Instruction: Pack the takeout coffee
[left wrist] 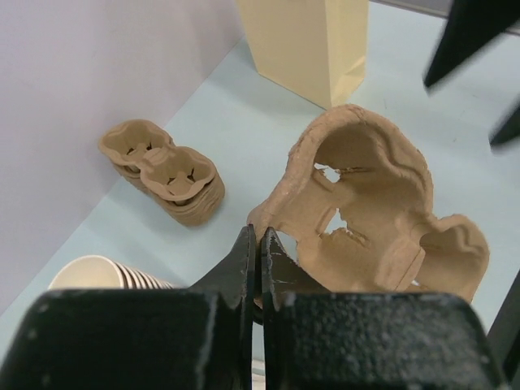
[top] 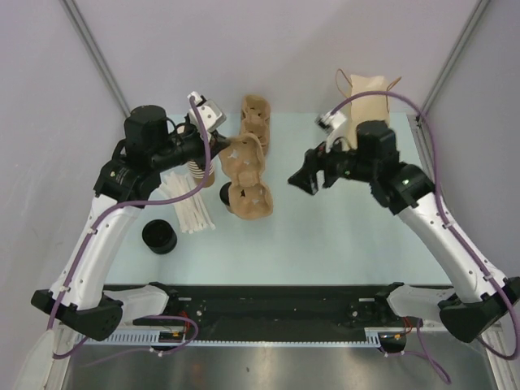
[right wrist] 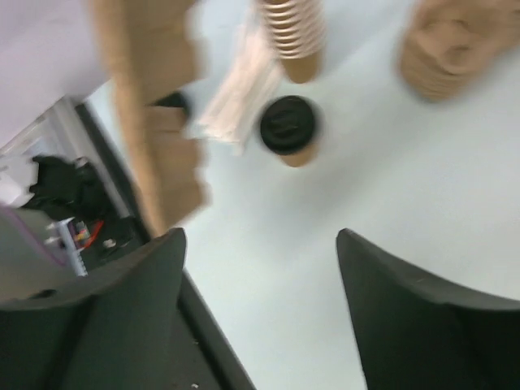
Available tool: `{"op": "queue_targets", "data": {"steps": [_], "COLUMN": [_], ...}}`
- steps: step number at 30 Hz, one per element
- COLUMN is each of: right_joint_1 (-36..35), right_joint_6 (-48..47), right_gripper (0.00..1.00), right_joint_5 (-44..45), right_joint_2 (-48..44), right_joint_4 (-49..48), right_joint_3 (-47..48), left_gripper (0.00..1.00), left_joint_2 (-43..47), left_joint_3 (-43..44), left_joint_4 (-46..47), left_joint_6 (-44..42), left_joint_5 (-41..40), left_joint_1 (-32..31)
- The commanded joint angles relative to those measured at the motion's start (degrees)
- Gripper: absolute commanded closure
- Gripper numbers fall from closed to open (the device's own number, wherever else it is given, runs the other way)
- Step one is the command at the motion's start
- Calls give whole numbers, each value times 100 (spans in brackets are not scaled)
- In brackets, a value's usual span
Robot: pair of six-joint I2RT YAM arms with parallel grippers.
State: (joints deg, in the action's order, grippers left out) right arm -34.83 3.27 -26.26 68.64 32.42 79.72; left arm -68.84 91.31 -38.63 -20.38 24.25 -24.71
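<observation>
Takeout coffee (right wrist: 288,130): it is standing on the pale table (right wrist: 390,187), a brown paper cup under a round black lid, just beside the white wrapped straws (right wrist: 231,101). Motion blur is smearing its wall.
Left gripper (left wrist: 259,244): your jaws are pressing all but closed on the ragged rim of the cup carrier (left wrist: 382,211).
Right gripper (right wrist: 260,240): your black fingers are standing wide apart, gripping nothing.
Cup carrier: rough, tan, fibrous moulded pulp with rounded wells.
Left wrist view alone: it is giving you the nested stack of carriers (left wrist: 166,175), a smooth cream paper bag (left wrist: 313,45) and the cream rims of stacked cups (left wrist: 106,272) up close.
Overhead view alone: it is showing you black lids (top: 159,236) beside the left arm.
</observation>
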Motion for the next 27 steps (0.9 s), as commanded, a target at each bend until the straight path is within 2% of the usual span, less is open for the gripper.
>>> {"op": "queue_targets", "data": {"steps": [1, 4, 8, 11, 19, 27], "right_joint_1": [1500, 2136, 2883, 3017, 3017, 3034], "right_joint_6": [-1138, -2002, -3749, -4760, -5495, -5881], "right_gripper": [16, 14, 12, 10, 11, 13], "right_joint_5": [-494, -546, -179, -3, 534, 579], "right_joint_2": [-123, 201, 904, 1440, 2670, 3103], "right_joint_4": [702, 1370, 1986, 2303, 1943, 1837], "right_joint_3": [1131, 1870, 2407, 2557, 3101, 3409], "left_gripper": [100, 100, 100, 100, 100, 100], "left_joint_2": [230, 283, 266, 283, 389, 564], "left_joint_3": [-209, -359, -499, -553, -719, -974], "left_joint_4": [101, 163, 347, 453, 506, 585], "left_joint_6": [358, 526, 833, 992, 1054, 1045], "left_joint_5": [386, 589, 809, 862, 853, 853], "left_joint_1": [255, 344, 353, 353, 353, 353]}}
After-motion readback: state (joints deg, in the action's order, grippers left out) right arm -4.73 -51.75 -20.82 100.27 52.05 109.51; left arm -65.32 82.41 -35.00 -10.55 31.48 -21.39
